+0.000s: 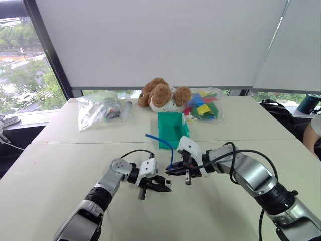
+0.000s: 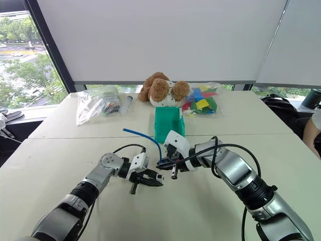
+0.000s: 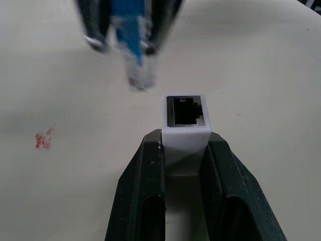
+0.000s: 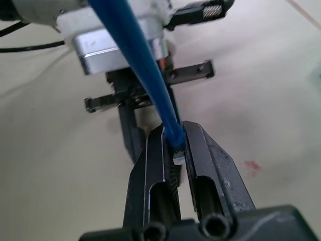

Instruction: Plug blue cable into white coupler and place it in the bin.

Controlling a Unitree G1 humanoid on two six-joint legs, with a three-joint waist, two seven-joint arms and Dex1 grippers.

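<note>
The likeliest failure from here is a missed insertion. The small clear plug at the end of the thin bright blue flexible cable (image 3: 134, 55) hangs just short of the open socket of the small white plastic block-shaped coupler (image 3: 186, 119) and looks offset to one side of it. If it goes forward on this line it would strike the socket's rim, and the cable could bend or slip in its grip. The plug's tilt is blurred, so whether its latch side matches the socket is hard to say.

The left end effector (image 1: 159, 185) is clamped on the white coupler, with the socket facing outward. The right end effector (image 4: 173, 150) is pinched tight on the blue cable just behind its plug; the free length arcs up behind it. Both meet low over the pale table (image 1: 60, 165), in front of the small teal-green boxy plastic bin (image 1: 172, 128), which stands near.
</note>
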